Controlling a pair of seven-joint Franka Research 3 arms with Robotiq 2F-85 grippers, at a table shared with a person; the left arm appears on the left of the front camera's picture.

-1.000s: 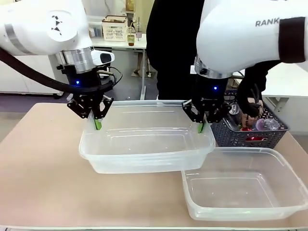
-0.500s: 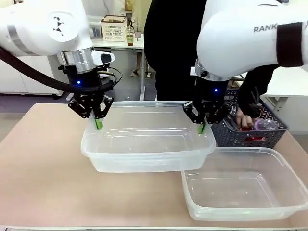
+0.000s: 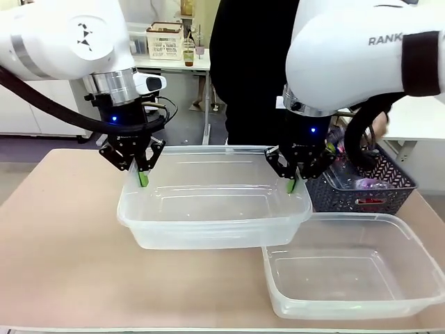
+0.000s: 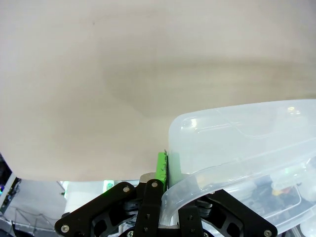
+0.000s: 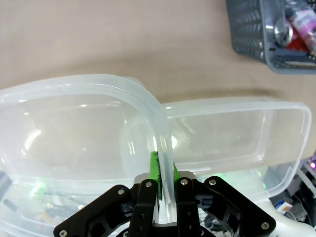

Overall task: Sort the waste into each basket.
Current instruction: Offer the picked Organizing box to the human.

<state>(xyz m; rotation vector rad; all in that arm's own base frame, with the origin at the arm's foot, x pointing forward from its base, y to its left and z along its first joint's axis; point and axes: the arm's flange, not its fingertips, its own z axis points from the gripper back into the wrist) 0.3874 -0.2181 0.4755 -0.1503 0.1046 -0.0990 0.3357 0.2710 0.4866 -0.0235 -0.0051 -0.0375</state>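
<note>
- Front view: left gripper [image 3: 142, 179] clamped on the raised clear tub's [image 3: 208, 233] left rim.
- Right gripper [image 3: 291, 184] clamped on its right rim.
- Waste [image 3: 366, 185] sits in the lattice basket [image 3: 327, 196], far right.

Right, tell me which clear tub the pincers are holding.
The left tub, clamped at its end rims by the left pincer and right pincer; the right tub sits untouched on the table.
</note>
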